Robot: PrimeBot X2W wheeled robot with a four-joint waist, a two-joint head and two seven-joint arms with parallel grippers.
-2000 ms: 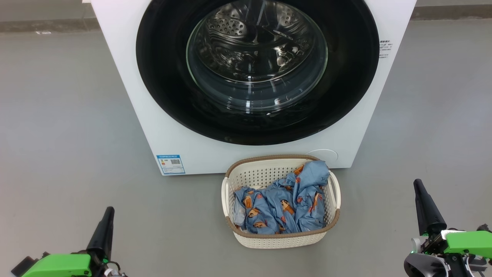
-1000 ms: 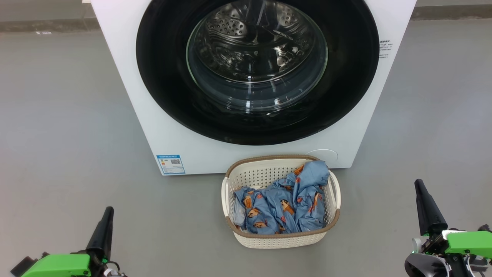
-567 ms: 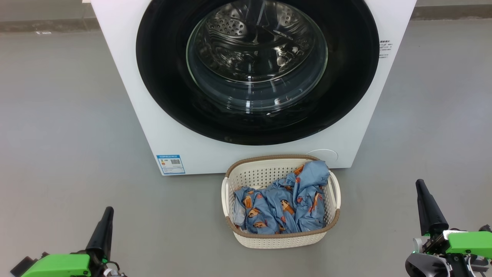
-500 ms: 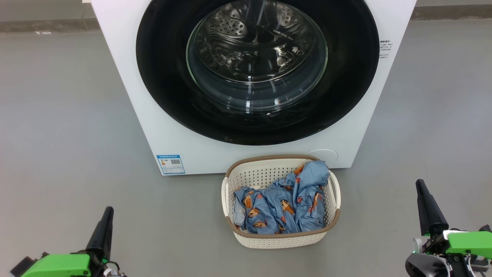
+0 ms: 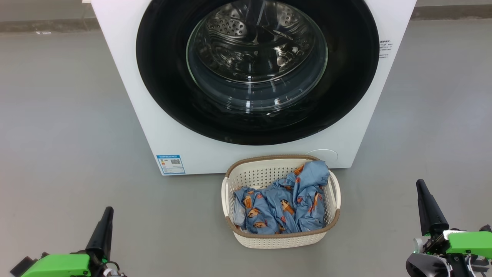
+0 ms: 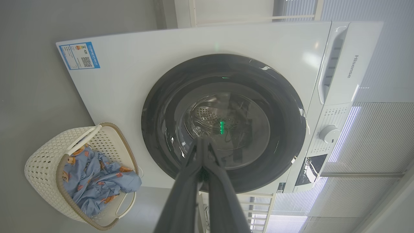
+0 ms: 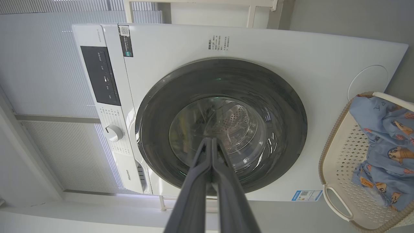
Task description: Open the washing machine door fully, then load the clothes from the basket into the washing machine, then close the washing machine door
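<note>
Only the right pincer (image 5: pixel 420 184) has drifted, a touch rightward, since two seconds ago; the left pincer (image 5: pixel 107 212) and the basket (image 5: pixel 269 239) have stayed put. Both pincers hang low and near, well apart at left and right, each with its fingers pressed together on nothing. The washing machine door (image 5: pixel 161 80) lies shut against the washing machine (image 5: pixel 123 57). The basket stands on the floor (image 5: pixel 69 134) just in front of the machine, the clothes (image 5: pixel 284 206) heaped inside. As I judge it, closed fingers may skid off the glossy black ring. No handle or hinge side is plain to see, so a pull at the wrong edge would achieve nothing. A low reach could knock the basket.
</note>
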